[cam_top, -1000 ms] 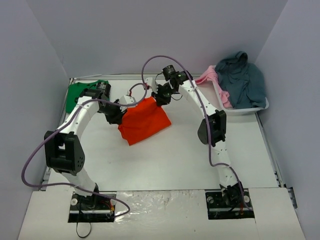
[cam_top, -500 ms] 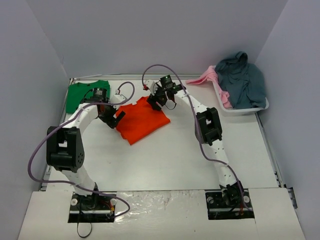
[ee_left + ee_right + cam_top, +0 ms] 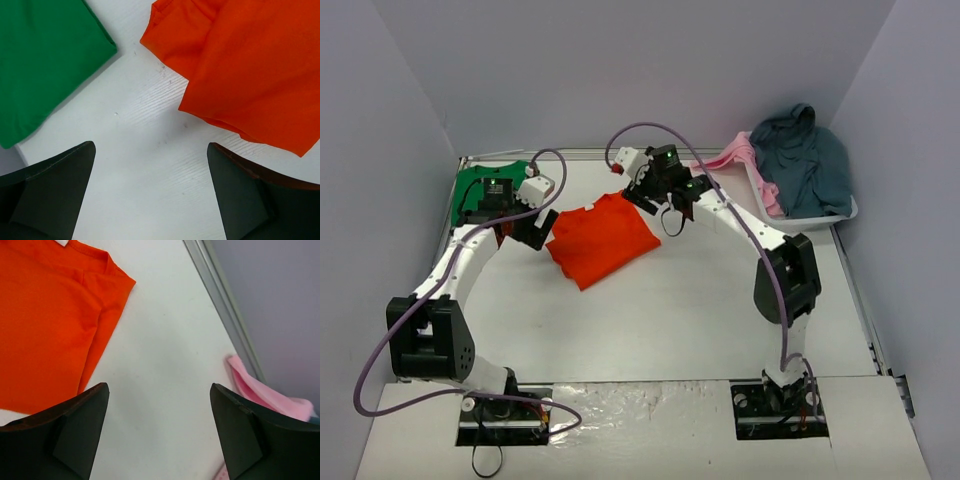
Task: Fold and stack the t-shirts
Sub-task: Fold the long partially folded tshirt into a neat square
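Beside left end effector [image 3: 151,147], orange t-shirt [image 3: 250,65]

Back wall [image 3: 620,70]: plain pale grey-lilac panel across the top of the frame, meeting the table's far edge.
Left wall [image 3: 370,150]: same plain panel, slanting down the left side.
Right wall [image 3: 915,150]: same panel, slanting down the right side.
Table [image 3: 670,320]: white, matte, filling the centre.
Rail [image 3: 855,290]: thin metal strip along the table's right edge.
Board [image 3: 410,430]: white, across the bottom; a glossy wrinkled patch in its middle catches glare.
Bin [image 3: 800,222]: white tub, upper right corner, heaped with cloth.
Light: even, shadows soft.
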Robot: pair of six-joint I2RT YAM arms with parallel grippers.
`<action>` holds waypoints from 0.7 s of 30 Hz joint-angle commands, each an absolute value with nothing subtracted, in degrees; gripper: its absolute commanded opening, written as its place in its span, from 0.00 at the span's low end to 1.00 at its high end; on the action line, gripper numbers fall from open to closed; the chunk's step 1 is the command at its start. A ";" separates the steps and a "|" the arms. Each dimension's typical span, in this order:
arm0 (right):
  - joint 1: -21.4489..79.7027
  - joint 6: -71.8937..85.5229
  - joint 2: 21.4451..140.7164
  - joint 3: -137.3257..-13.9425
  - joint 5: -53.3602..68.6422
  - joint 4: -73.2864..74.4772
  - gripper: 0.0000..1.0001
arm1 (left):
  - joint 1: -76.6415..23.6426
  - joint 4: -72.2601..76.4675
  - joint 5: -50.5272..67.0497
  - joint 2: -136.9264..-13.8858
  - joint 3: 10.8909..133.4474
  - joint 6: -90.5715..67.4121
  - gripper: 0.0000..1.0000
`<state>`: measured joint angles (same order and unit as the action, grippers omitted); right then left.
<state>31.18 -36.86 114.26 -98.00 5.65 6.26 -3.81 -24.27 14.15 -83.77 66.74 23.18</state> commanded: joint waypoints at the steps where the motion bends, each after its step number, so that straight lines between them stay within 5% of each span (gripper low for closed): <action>1: 38.90 -42.44 106.90 -92.48 -6.92 6.06 0.80 | -1.50 -24.70 17.82 -83.15 65.74 16.01 0.94; 6: 44.65 -43.51 96.71 -78.94 -12.66 8.26 1.00 | 1.85 -24.51 20.83 -83.58 65.13 15.11 0.94; 9: 41.41 -38.51 90.91 -74.63 -6.01 9.75 1.00 | 1.85 -25.57 20.74 -84.29 65.22 15.29 0.94; 13: 25.96 -30.61 85.26 -73.92 19.79 12.48 1.00 | 2.02 -24.00 23.55 -83.68 63.02 16.95 0.94; 21: 15.28 -21.97 79.03 -61.64 22.24 1.25 1.00 | 2.02 -21.97 24.97 -81.82 61.00 17.58 0.94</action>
<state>12.10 -26.04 81.54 -67.18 16.75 6.11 1.96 -23.68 24.05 -83.85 60.34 17.34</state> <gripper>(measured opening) 0.999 0.944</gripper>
